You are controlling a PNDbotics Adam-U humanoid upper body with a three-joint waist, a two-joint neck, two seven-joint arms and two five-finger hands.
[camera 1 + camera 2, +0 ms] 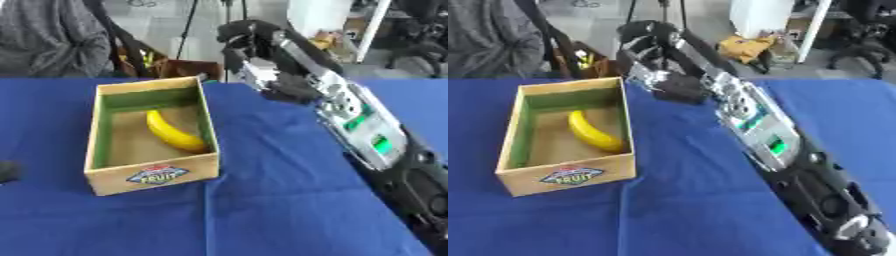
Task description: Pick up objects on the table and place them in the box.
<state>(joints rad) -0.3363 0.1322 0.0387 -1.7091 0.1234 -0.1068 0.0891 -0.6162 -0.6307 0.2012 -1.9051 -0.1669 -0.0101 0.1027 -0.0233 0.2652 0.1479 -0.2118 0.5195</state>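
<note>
A yellow banana (173, 132) lies inside the cardboard fruit box (154, 176), which stands on the blue tablecloth at the left. My right arm reaches up from the lower right. Its right hand (242, 39) hovers high beyond the box's far right corner, apart from the box. The fingers (635, 54) hang relaxed and downward with nothing in them. A dark shape (6, 171) shows at the left edge beside the box. It may be my left hand, and too little of it shows to say more.
The blue tablecloth (262, 210) covers the table in front of the box and to its right. My right forearm (759, 127) crosses the right side. A person in grey and some clutter stand beyond the far edge.
</note>
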